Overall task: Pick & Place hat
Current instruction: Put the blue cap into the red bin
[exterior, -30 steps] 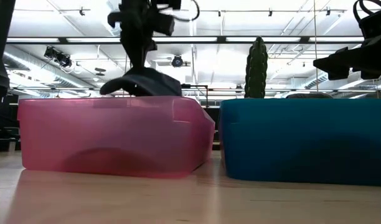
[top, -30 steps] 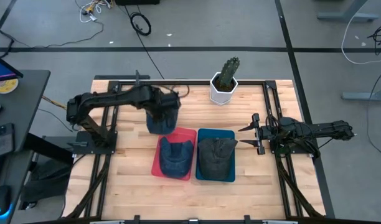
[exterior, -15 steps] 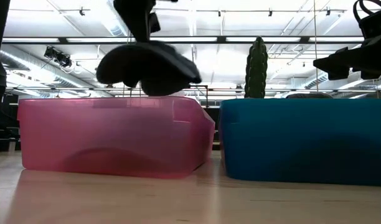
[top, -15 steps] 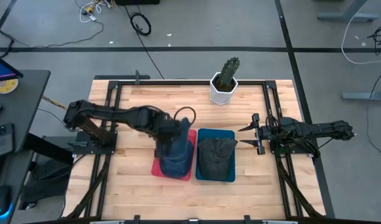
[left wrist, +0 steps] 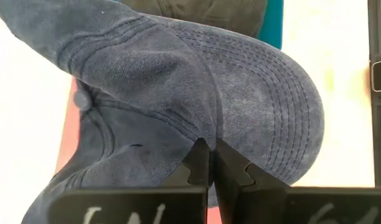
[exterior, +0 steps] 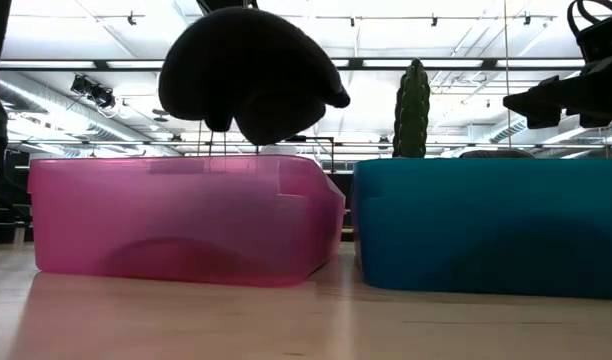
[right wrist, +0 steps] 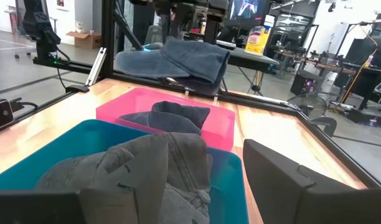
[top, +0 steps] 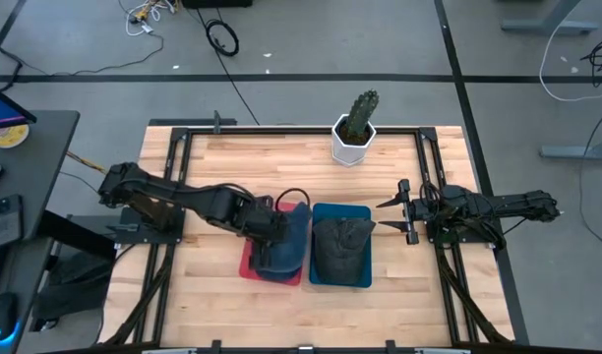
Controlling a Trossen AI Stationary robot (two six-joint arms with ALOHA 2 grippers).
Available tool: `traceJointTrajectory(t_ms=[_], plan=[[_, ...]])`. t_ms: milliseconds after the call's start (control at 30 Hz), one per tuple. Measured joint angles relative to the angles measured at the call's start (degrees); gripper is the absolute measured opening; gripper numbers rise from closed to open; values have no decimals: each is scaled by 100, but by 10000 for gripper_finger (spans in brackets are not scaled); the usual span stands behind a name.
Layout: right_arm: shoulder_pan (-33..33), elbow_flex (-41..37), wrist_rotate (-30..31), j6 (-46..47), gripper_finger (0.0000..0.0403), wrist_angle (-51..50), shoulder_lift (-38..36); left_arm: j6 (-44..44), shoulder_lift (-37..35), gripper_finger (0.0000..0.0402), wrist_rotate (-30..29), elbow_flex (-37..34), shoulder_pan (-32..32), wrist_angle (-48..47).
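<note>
1. Pale wooden table point(top: 212, 177) in a black frame, grey workshop floor around it.
2. Left gripper point(left wrist: 210, 163): fingers pressed together on the brim edge of a faded navy cotton cap point(left wrist: 197, 93), held in the air over the pink plastic bin point(top: 250, 258); the low view shows the cap point(exterior: 248, 72) clear above the bin rim point(exterior: 166, 160).
3. Pink bin contents: a second dark blue cap point(right wrist: 172, 117) lies inside, directly below the held one.
4. Step judged: placing, near its end. The next move calls for lowering the cap inside the bin walls, then parting the fingers.
5. Hazard judged: the brim overhangs toward the teal plastic bin point(top: 363, 211), which stands beside the pink one and holds a grey cap point(top: 340, 248); the held cap may snag the teal bin's rim.
6. Right gripper point(top: 399, 206): spread, idle, beside the teal bin.
7. Green cactus in a white pot point(top: 354, 130) at the far edge, well apart.
</note>
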Motion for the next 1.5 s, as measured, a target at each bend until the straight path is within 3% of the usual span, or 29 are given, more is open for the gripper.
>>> traceJointTrajectory(t_ms=[167, 600, 933, 1133, 1500], plan=[[1, 0, -2, 1, 212, 2, 0, 38, 270, 6, -52, -7, -36, -94], [0, 0, 1, 0, 212, -1, 4, 92, 1757, 7, -28, -2, -25, -439], [0, 0, -2, -1, 212, 1, 4, 303, 2097, 17, 372, 11, -27, -111], [1, 0, -2, 0, 212, 1, 4, 319, 2094, 60, 394, 11, -29, -241], [0, 0, -1, 2, 212, 2, 4, 305, 2057, 190, 467, -5, -25, -364]])
